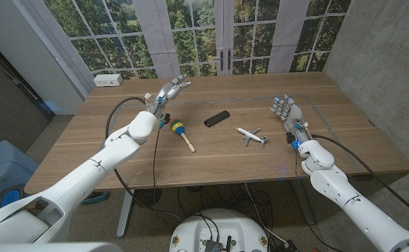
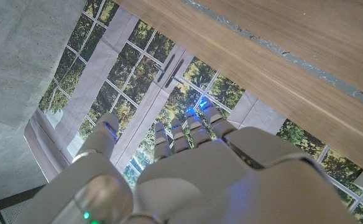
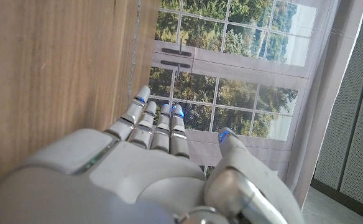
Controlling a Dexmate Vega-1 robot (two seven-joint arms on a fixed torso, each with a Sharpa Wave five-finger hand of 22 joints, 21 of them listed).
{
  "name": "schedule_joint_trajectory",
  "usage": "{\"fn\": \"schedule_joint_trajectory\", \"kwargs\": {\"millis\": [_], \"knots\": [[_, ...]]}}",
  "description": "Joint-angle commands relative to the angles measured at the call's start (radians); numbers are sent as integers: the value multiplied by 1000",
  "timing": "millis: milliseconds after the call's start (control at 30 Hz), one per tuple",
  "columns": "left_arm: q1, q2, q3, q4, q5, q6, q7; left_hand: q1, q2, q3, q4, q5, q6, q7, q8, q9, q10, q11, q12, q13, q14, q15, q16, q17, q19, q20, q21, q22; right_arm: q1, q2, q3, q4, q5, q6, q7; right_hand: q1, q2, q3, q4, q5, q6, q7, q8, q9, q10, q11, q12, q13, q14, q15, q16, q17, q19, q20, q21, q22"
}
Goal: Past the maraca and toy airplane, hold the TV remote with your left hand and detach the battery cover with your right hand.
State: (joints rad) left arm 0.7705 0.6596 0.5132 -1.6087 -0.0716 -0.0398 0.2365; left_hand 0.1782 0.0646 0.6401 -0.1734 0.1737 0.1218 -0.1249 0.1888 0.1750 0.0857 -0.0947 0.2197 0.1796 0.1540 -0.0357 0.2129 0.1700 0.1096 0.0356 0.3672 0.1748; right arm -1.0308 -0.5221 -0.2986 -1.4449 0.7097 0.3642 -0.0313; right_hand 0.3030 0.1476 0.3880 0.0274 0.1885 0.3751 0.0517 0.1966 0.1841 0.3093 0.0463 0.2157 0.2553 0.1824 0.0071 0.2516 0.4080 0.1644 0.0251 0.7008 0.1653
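Now we wait with both hands empty over the long wooden table (image 1: 190,168).
Our left hand (image 1: 169,91) and right hand (image 1: 286,110) hold nothing, fingers spread; between them lie the white toy airplane (image 1: 251,135), the colourful wooden-handled maraca (image 1: 181,132), and farther back the small black TV remote (image 1: 217,118), untouched.

Left arm: enters from the bottom left corner of the head view and reaches up over the left part of the tabletop (image 1: 120,105), elbow bent.
Left hand (image 1: 171,89): near the far edge of the tabletop, fingers (image 2: 188,127) straight and slightly apart, holding nothing.
Right arm: comes in from the bottom right corner, forearm over the right part of the tabletop.
Right hand (image 1: 288,112): toward the right edge, fingers (image 3: 156,121) extended side by side, thumb apart, empty.
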Motion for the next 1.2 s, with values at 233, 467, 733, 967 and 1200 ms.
{"fn": "schedule_joint_trajectory", "kwargs": {"millis": [233,467,733,967,1200], "knots": [[-64,2,61,-21,109,104,-30,20,-12,-2,-9,-2,16,8,7,2,7,-7,0,4,14,-45,0,6,10,1,-6,4,-24,9,12,-9,-4,25,-27,6,9,1,-14,-3,14,3,6,2,17,7,7,-2,19,6,13,0,6,7,-5,4],[-92,2,98,-31,160,151,-51,27,-17,-1,-10,-2,18,8,7,2,10,-11,-1,5,17,-47,-2,6,10,1,-10,4,-26,12,15,-2,-6,37,-28,7,9,1,-18,-5,19,4,7,2,23,6,9,-3,22,4,15,0,11,8,-8,5],[-109,-3,122,-34,189,176,-70,40,-24,0,-12,-2,28,11,10,3,11,-16,-4,5,22,-50,-5,7,8,3,-16,4,-30,16,20,5,-1,47,-25,7,10,3,-24,-6,23,5,7,2,28,10,10,-4,29,4,19,0,15,9,-12,5],[-117,-2,136,-47,212,202,-81,48,-30,-1,-12,-2,33,11,12,3,15,-18,-5,6,28,-51,-6,7,9,6,-20,5,-31,19,22,12,2,54,-20,8,10,3,-28,-7,26,7,7,2,34,12,11,-4,32,4,21,0,17,10,-16,5],[-121,3,148,-69,233,233,-96,56,-35,-1,-11,-2,42,14,14,4,19,-21,-6,6,33,-53,-7,7,12,5,-22,5,-35,20,24,14,5,62,-14,9,10,4,-32,-8,28,7,7,2,37,14,12,-5,36,4,24,0,19,13,-19,6]]}}
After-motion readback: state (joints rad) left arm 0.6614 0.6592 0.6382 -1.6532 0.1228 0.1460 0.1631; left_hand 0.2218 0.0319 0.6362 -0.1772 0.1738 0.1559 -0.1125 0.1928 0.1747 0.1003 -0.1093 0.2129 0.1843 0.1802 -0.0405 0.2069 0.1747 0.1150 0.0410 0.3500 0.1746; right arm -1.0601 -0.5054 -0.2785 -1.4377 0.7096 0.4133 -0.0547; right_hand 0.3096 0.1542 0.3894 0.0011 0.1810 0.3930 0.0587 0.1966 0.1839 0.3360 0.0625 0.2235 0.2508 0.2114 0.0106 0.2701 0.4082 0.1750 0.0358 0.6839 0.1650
